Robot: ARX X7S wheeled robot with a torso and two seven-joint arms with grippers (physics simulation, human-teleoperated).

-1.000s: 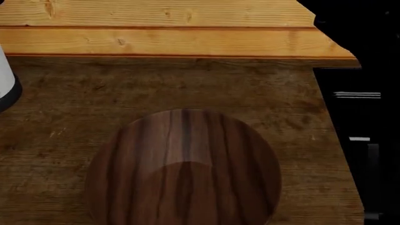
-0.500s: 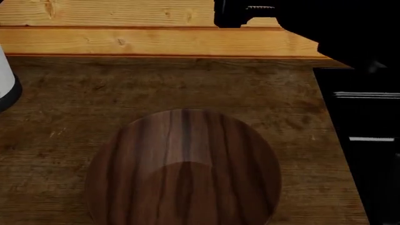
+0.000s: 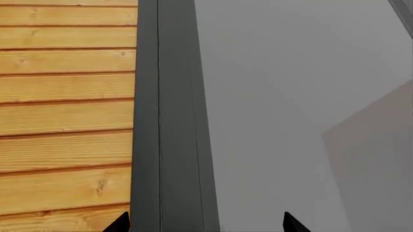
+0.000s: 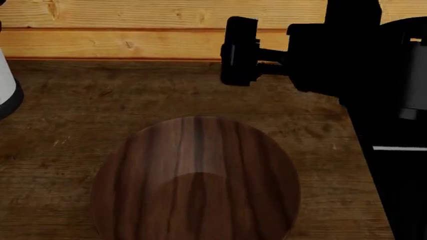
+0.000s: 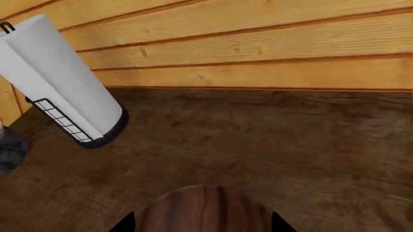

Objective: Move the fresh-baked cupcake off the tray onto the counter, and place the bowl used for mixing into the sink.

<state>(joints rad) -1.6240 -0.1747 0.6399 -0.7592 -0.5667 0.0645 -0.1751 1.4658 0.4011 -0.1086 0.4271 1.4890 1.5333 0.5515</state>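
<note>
From my head camera, the bowl (image 4: 195, 181) sits on the worktop (image 4: 80, 130) close in front of me, its lower part cut off by the frame. It is round, so it has no long axis; it seems to sit upright with its opening facing up at me, and its grain streaks run away from me toward the wall boards (image 4: 120, 30). My right arm (image 4: 347, 55) reaches in from the right, above and beyond the bowl, not touching it. The dark block at its end faces left along the wall, but I cannot tell whether that is my right pincer or how its tips stand. The black sink (image 4: 393, 175) lies along the right edge of the worktop. At the far left stands a white paper roll (image 4: 5, 85).

From my left wrist, my left pincer (image 3: 206, 223) shows only two dark tips, set well apart with nothing between them. Ahead are wall boards (image 3: 65, 111), a dark grey post (image 3: 168, 116) and a pale grey surface (image 3: 290, 96).

From my right wrist, my right pincer (image 5: 202, 223) shows two dark tips spread wide, one on each side of the bowl (image 5: 205, 210), whose far rim fills the gap between them. Whether they touch it I cannot tell. Beyond lies the worktop (image 5: 271, 140), the paper roll (image 5: 61, 79) in its black wire holder, and the wall boards (image 5: 258, 43).
</note>
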